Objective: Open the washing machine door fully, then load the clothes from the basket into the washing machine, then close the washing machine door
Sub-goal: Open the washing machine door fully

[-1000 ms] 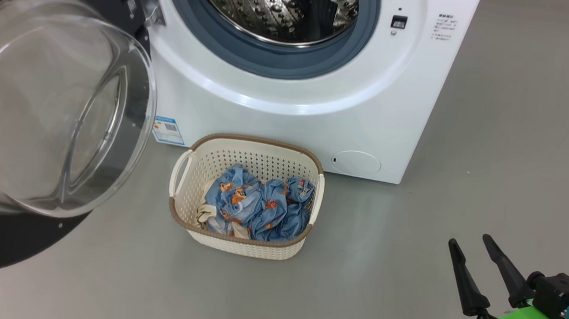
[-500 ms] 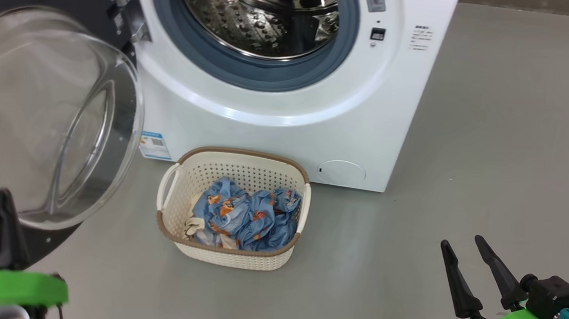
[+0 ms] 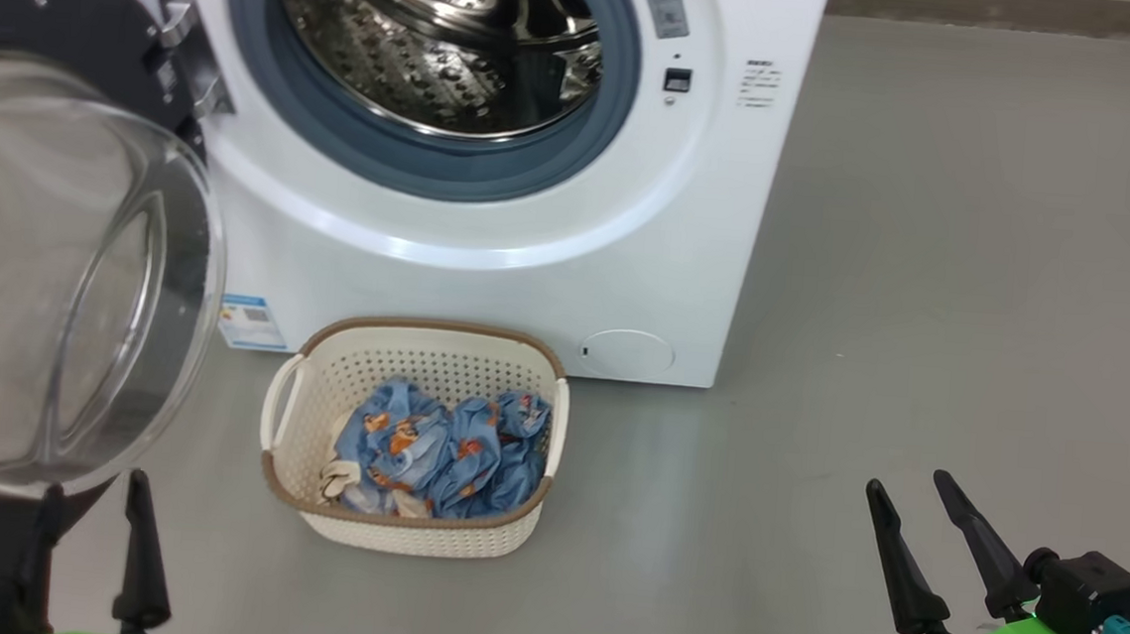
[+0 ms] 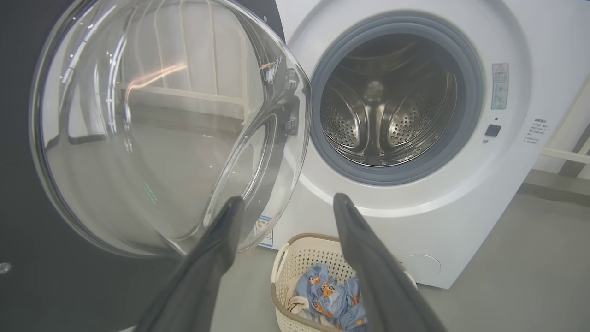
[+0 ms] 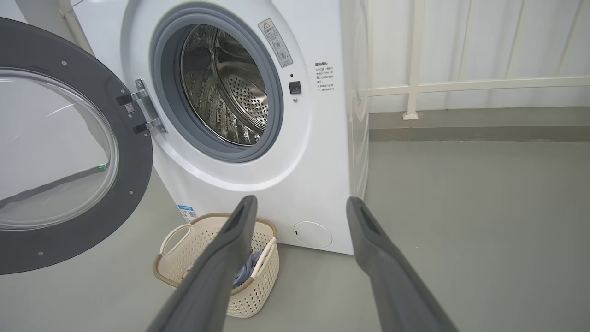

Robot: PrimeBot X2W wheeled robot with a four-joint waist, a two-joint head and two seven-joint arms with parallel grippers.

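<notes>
On the floor [image 3: 925, 283] before the washing machine [image 3: 488, 282] sat the basket [image 3: 425, 327], the clothes [image 3: 437, 447] inside. The washing machine door [image 3: 10, 0] hung open; left hand [image 4: 288, 199] and right hand [image 3: 908, 483] were spread, empty. Next, apparently: grasp clothes.

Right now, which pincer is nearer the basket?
Left. The left pincer is open, off the near-left corner of the basket, beside the open door. The right pincer, also open, is farther away over the floor on the right.
</notes>
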